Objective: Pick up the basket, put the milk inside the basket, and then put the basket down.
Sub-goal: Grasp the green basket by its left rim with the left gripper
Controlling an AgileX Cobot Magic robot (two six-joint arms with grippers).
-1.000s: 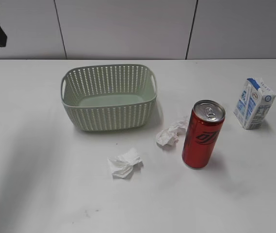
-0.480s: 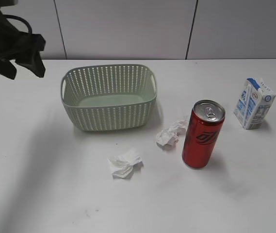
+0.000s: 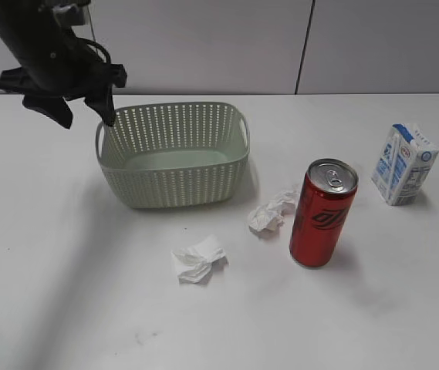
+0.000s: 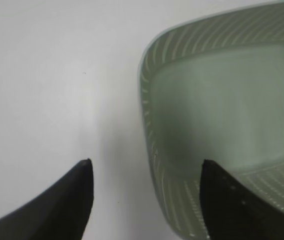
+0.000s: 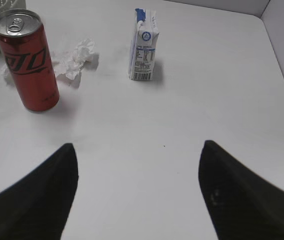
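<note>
The pale sage-green basket (image 3: 173,154) stands on the white table, empty, also in the left wrist view (image 4: 216,115). My left gripper (image 3: 86,114) is open and hovers above the basket's left end; in the left wrist view (image 4: 145,167) its fingers straddle that left wall. The white-and-blue milk carton (image 3: 404,164) stands upright at the far right, also in the right wrist view (image 5: 142,46). My right gripper (image 5: 138,150) is open and empty above bare table, well short of the milk; it is out of the exterior view.
A tall red soda can (image 3: 322,213) stands between basket and milk, also in the right wrist view (image 5: 27,60). Two crumpled white tissues lie on the table, one (image 3: 273,210) by the can, one (image 3: 197,260) in front of the basket.
My left arm has swung in from the upper left corner, moving right and down to the basket's left end. Basket, can and milk have not moved.
</note>
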